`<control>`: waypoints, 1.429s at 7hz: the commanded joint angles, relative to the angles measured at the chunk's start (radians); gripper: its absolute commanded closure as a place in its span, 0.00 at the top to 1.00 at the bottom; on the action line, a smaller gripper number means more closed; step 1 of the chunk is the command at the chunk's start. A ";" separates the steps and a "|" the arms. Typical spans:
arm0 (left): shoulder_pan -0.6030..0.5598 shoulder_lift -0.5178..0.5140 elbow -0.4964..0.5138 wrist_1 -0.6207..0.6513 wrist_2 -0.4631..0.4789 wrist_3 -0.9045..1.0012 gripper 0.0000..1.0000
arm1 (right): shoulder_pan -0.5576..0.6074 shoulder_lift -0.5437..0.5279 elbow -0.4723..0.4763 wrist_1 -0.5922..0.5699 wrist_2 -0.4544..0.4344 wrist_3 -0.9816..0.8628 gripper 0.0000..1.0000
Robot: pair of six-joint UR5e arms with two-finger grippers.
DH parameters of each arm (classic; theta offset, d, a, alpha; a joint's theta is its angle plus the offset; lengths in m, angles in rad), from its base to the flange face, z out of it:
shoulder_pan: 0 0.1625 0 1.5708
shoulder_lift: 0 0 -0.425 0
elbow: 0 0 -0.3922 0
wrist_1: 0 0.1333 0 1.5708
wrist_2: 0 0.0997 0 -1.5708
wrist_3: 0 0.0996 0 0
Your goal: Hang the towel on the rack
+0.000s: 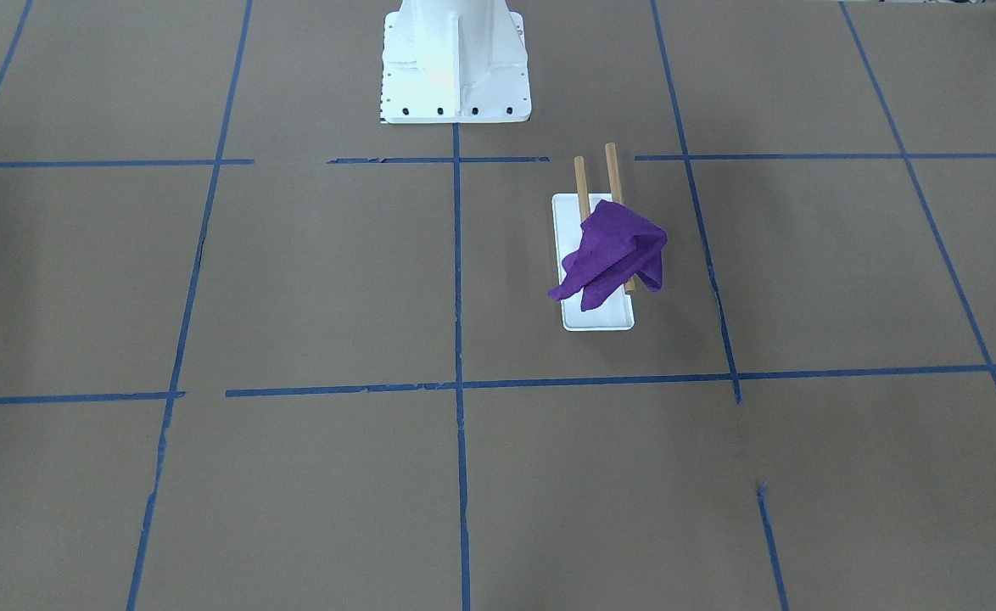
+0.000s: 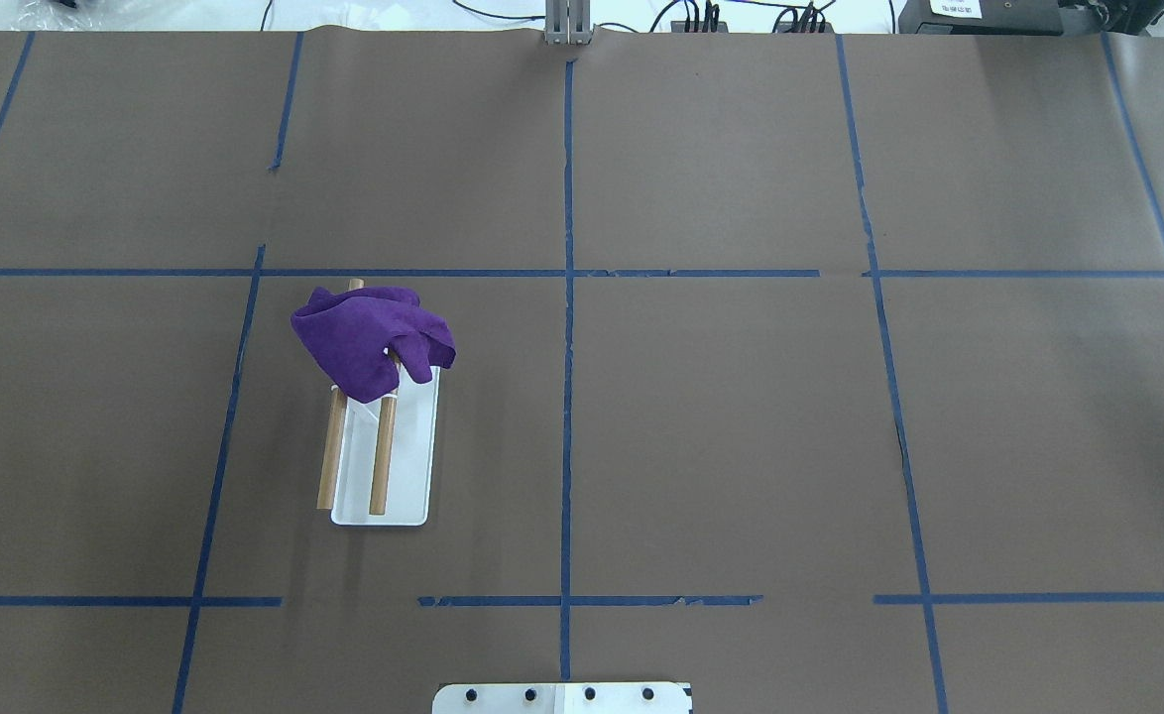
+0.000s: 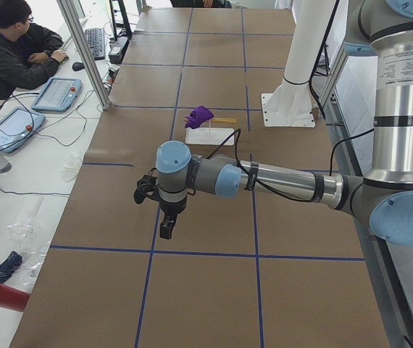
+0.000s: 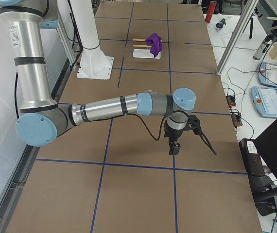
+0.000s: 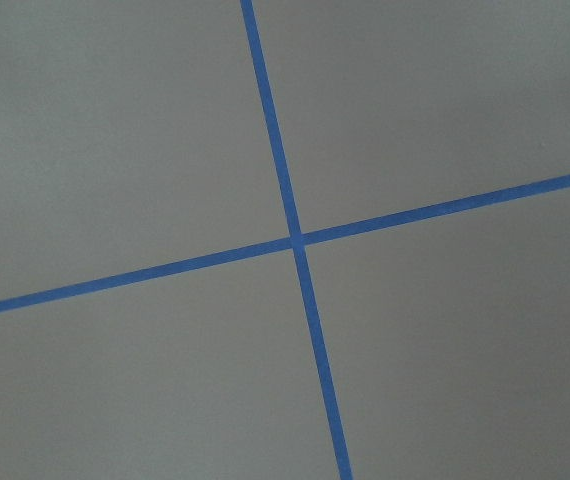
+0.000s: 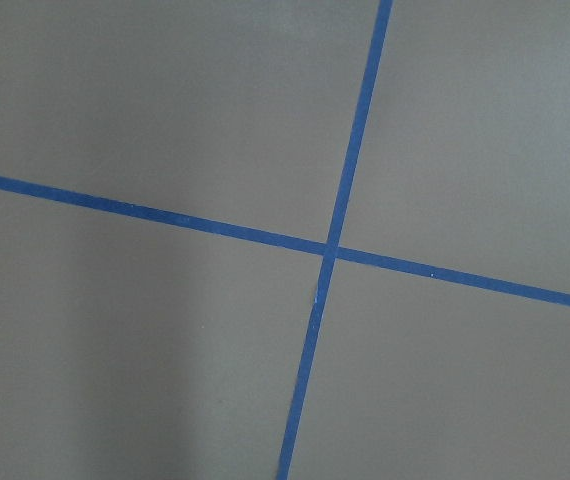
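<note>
Towel (image 1: 612, 255) lies bunched across both dowels of the rack (image 1: 581, 180) in the front-facing view, at the end away from the robot, one corner drooping over the white base plate (image 1: 600, 321); no arm shows here. From overhead it looks the same, crumpled rather than spread, with the rods' near half bare. From the left end, the left gripper (image 3: 165, 225) hangs over the table (image 3: 214, 283), well apart from the rack, and I cannot tell how its jaws stand. From the right end, the right gripper (image 4: 173, 145) hangs likewise, its state equally unclear, though it seems to carry nothing. Both wrist views show only brown table and crossed blue tape (image 5: 295, 240). The hanging step looks done; the next move probably calls only for keeping clear, or for spreading the cloth if a neater drape is wanted.
</note>
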 commanded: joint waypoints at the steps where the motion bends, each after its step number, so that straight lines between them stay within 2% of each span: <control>1: -0.011 0.017 0.024 0.005 -0.101 -0.005 1.00 | 0.000 -0.002 0.002 0.015 0.011 0.015 1.00; 2: -0.020 0.014 0.030 0.002 -0.129 -0.005 1.00 | 0.000 -0.002 0.003 0.015 0.012 0.015 1.00; 10: -0.032 0.022 0.024 0.003 -0.117 -0.005 1.00 | 0.000 -0.002 0.005 0.015 0.015 0.015 1.00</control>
